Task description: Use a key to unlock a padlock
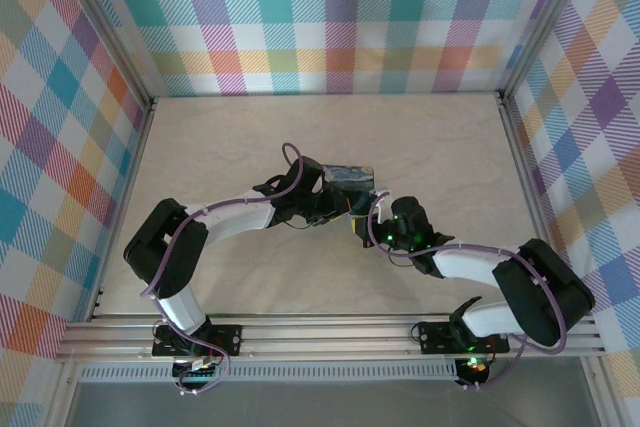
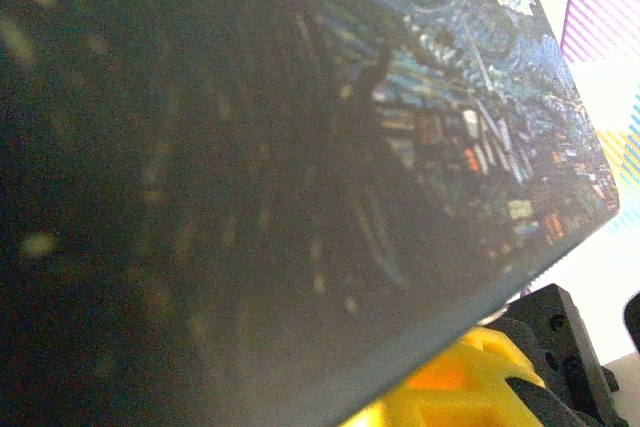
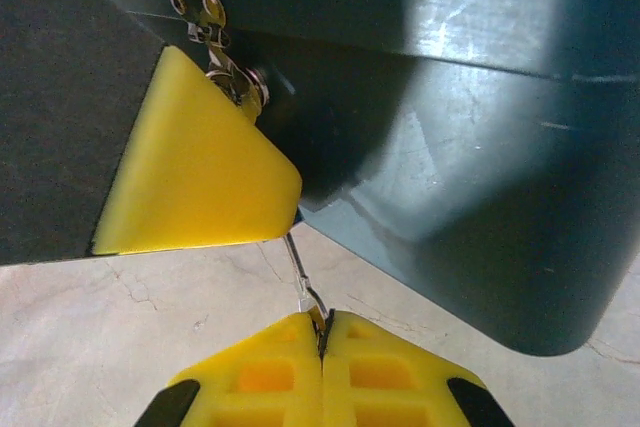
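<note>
The right gripper (image 3: pixel 320 332) is pinched shut on the thin silvery key (image 3: pixel 300 269) just under the tin (image 3: pixel 450 147), which the left gripper (image 1: pixel 338 199) clamps. The padlock is likely hidden at the tin's hasp (image 3: pixel 205 12). Push skewed and that slender key bends or slips.

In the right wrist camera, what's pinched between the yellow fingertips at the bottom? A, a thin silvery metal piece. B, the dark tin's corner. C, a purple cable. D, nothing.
A: the right gripper is shut on a thin silvery metal piece running up toward the tin.
</note>
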